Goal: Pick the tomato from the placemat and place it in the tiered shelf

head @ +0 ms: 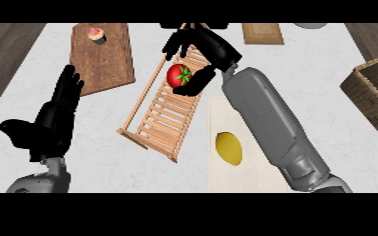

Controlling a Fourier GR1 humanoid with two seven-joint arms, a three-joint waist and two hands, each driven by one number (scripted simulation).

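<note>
Most of the task looks done: the tomato (pixel 179 75) is off the placemat (pixel 221 175) and sits over the slats of the tiered shelf (pixel 159 115), held in the right hand (pixel 198 55), whose fingers and thumb curl round it. What seems left is setting it down on the slats and letting go; whether it already rests on the wood I cannot tell

A lemon (pixel 229 148) lies alone on the placemat, just beside the shelf's right rail. The left hand (pixel 52 115) rests open at the left, fingers up, well apart from the shelf

To the shelf's left, near it, lies a cutting board (pixel 103 65) carrying a cupcake (pixel 97 34); a basket (pixel 363 87) stands at the right edge. Bare tabletop (pixel 96 155) leaves room below the board, and the forearm's way back over the placemat looks free
</note>
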